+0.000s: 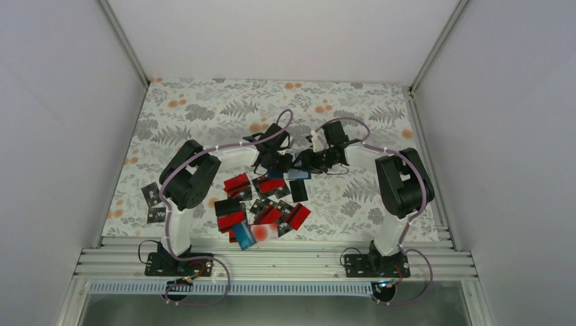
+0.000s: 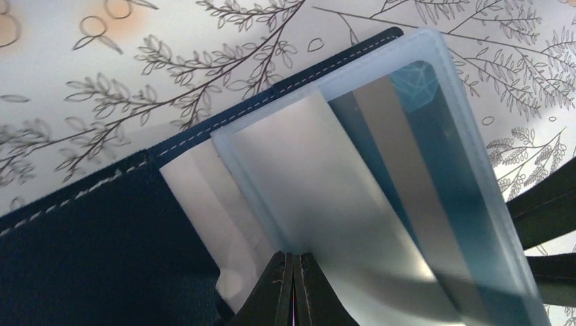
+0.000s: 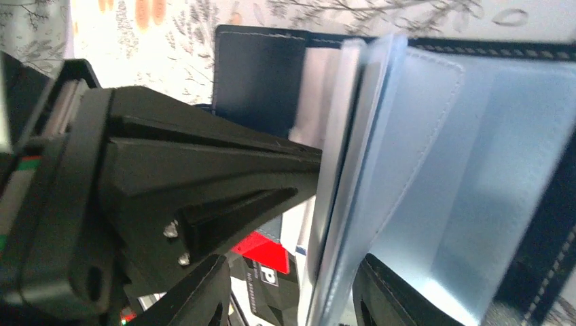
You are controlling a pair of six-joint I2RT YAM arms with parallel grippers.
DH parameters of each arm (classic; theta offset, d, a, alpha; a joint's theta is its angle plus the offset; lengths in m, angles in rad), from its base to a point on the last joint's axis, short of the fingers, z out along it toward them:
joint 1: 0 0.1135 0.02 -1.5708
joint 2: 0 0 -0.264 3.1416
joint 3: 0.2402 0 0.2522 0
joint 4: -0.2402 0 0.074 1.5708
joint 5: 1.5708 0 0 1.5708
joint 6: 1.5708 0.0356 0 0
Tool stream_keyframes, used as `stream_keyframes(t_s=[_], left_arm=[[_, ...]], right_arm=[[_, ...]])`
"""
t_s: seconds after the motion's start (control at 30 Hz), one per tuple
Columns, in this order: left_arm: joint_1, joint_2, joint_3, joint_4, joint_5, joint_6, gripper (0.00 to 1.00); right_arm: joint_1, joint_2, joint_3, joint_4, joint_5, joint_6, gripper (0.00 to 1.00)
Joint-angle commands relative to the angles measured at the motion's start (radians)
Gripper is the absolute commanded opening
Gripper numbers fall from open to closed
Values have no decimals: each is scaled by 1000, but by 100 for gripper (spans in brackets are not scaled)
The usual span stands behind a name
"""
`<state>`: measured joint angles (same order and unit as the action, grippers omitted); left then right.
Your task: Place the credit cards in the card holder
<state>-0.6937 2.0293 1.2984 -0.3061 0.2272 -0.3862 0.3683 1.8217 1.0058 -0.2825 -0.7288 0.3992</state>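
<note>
Top view: dark navy stitched folding card holder (image 1: pixel 293 175) is showing only as a tiny sliver. Left wrist view: it's running off left/btm edges; left gripper (image 2: pixel 293 299) tips getting cropped at btm. Right wrist view: a flat red credit card (image 3: pixel 261 250) is sitting blurred, half hidden behind that gripper; right gripper (image 3: pixel 292 299) fingers getting cropped at btm too.

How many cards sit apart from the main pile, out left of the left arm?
2, both dark: the farther card beside the left arm, the nearer card just toward the bases from it. The arm may hide others.
</note>
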Motion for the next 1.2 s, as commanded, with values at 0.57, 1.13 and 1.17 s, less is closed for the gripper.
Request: stream_keyframes(t_s=[0.57, 1.13, 1.17], left_arm=[[119, -435, -222, -155, -142, -94, 3], [201, -444, -348, -3, -71, -52, 3], [202, -446, -351, 2, -71, -54, 3]], right_arm=[[153, 118, 224, -57, 32, 36, 47], [214, 276, 445, -91, -16, 50, 48], [213, 279, 453, -81, -41, 50, 48]])
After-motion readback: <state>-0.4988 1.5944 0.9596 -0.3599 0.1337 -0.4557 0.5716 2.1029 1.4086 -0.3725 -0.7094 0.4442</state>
